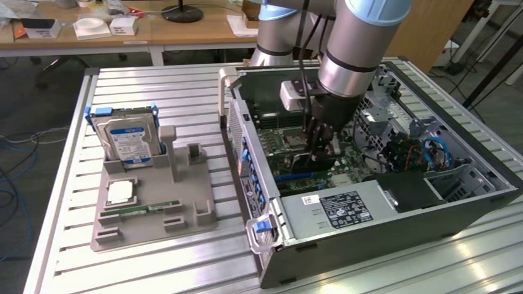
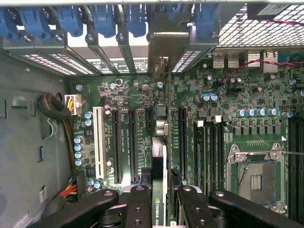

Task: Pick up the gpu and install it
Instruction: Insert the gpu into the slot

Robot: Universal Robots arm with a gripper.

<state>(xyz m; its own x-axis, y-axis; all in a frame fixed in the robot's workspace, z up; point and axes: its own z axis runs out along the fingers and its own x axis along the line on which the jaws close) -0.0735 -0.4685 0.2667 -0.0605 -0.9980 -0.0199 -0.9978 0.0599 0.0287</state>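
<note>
I see a slatted aluminium table (image 1: 163, 263) carrying an open computer case (image 1: 392, 245). Outside the case, well away from the hand, a grey holder (image 1: 155, 214) props up a blue-labelled hard drive (image 1: 127, 144). My arm reaches down into the case, with the gripper (image 2: 162, 192) over the green motherboard (image 2: 223, 95). Its black fingers (image 2: 138, 204) are clamped on the gpu (image 2: 159, 156). The card stands on edge between them (an NVIDIA logo shows there) and runs ahead of the hand toward the blue slot clips (image 2: 71, 21).
</note>
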